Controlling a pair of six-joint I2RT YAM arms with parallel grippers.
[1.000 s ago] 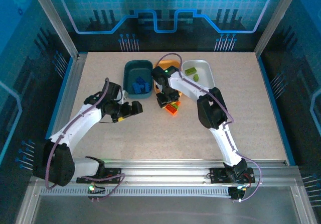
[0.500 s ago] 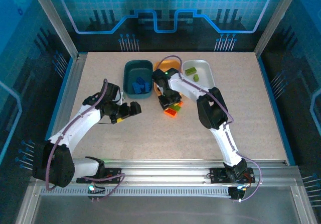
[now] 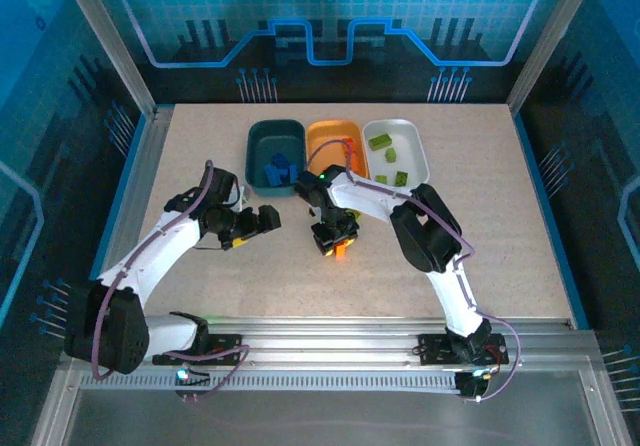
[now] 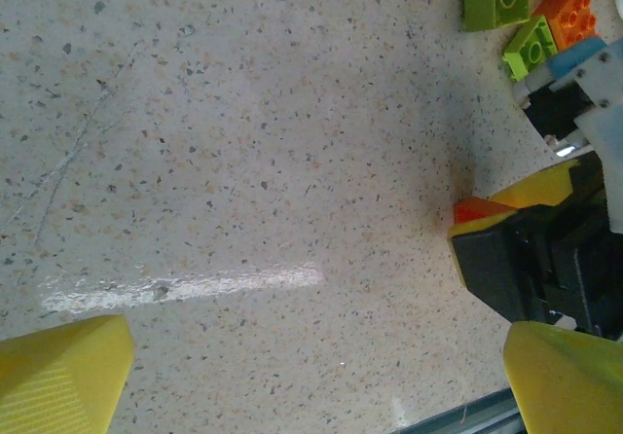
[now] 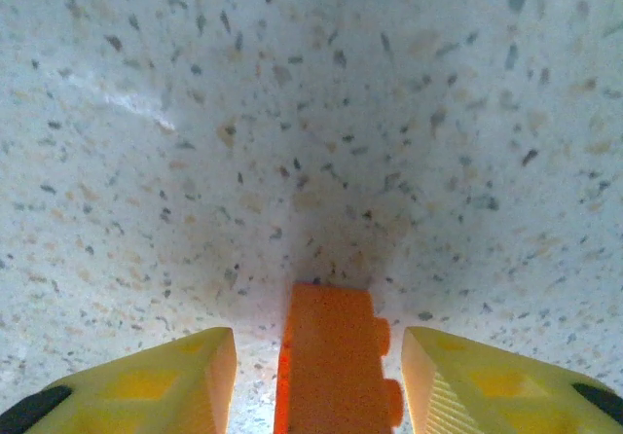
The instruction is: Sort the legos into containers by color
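You are looking down on a speckled table (image 3: 500, 226) with three tubs in a row at its far middle. The teal tub (image 3: 258, 146) on the left holds blue bricks (image 3: 279, 172). The orange tub (image 3: 330, 134) sits in the centre, and the white tub (image 3: 414, 136) on the right holds green bricks (image 3: 388, 154). Your right gripper (image 3: 336, 243) points down at the table on the near side of the orange tub, with one orange brick (image 5: 331, 366) between its yellow fingers (image 5: 156, 376). In the right wrist view the fingers are partly closed around the brick, but a strip of table shows on each side of it, so you cannot tell whether they are pinching it. Your left gripper (image 3: 268, 218) hangs just to the left, near the right one but not touching it. Its fingers are released and spread wide over bare table. The left wrist view shows three loose bricks (image 4: 531, 47), two lime green and one orange, lying together on the table beyond the right gripper.
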